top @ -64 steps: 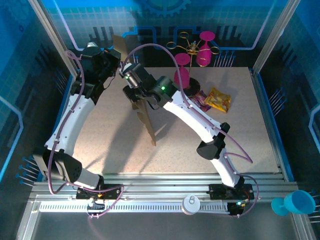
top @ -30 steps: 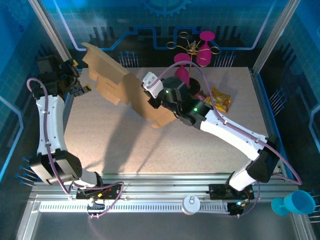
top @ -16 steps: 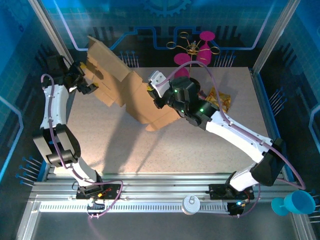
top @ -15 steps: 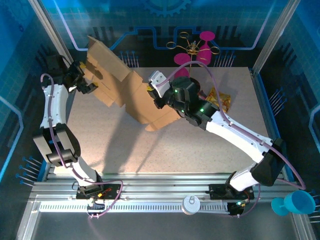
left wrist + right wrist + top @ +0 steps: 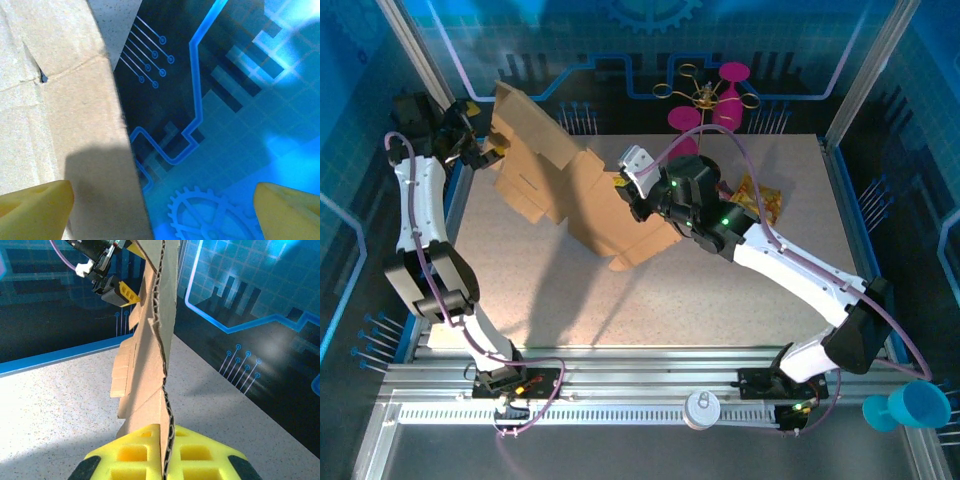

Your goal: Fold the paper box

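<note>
**Desk** (image 5: 740,300): a speckled beige top inside a blue-walled enclosure, with both arm bases at its near edge.

**Paper box** (image 5: 570,195): an unfolded brown cardboard sheet with flaps and creases. It is held up at a slant over the far left part of the desk and stretches from the left arm's wrist down to the right arm's wrist. Whether its lowest corner touches the desk cannot be told. In the right wrist view the sheet (image 5: 150,355) is seen edge-on, its corrugation showing, rising from the pads. In the left wrist view one flap (image 5: 60,100) takes up the left side.

**Right fingers** (image 5: 623,188): clenched on the box's lower right part, with the yellow pads (image 5: 140,452) pressed against both faces of the cardboard.

**Left fingers** (image 5: 490,152): released and spread wide at the box's far left flap. The flap's edge runs between the two yellow tips (image 5: 35,205), and contact cannot be told.

**Pink goblets** (image 5: 730,90): at the far edge, behind the right arm.

**Snack packets** (image 5: 760,200): lying on the desk just right of the right arm.
</note>
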You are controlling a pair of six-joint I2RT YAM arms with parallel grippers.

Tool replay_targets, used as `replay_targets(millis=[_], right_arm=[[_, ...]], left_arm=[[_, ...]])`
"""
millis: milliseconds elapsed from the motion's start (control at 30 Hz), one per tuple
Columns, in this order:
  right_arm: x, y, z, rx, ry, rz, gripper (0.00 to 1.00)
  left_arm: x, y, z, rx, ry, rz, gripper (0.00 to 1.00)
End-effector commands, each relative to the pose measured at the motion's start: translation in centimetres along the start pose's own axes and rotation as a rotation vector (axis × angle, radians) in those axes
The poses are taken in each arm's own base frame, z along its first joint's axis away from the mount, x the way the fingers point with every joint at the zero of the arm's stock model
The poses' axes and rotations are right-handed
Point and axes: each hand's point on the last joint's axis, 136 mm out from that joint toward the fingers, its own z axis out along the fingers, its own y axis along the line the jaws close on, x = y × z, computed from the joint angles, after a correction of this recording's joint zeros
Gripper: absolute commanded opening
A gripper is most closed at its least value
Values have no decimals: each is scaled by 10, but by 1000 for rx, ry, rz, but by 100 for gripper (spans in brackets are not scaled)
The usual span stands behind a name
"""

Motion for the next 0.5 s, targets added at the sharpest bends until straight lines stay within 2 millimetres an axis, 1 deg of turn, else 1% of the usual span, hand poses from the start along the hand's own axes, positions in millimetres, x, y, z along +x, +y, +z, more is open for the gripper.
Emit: replay_targets(millis=[0,167,233,333,467], right_arm=[[-28,-8,-10,13,-99,14,0],[-29,-9,-10,11,-105,18,0],[-28,-10,-10,15,-105,21,0],[-28,-12,-11,21,-105,28,0],[-25,-15,-12,26,-102,46,0]], left_arm=[[4,15,5,-82,43,21,91],[7,24,13,-104,69,20,84],[9,28,19,-109,92,5,78],[10,30,19,-108,90,4,67],[9,32,18,-108,84,-11,47]])
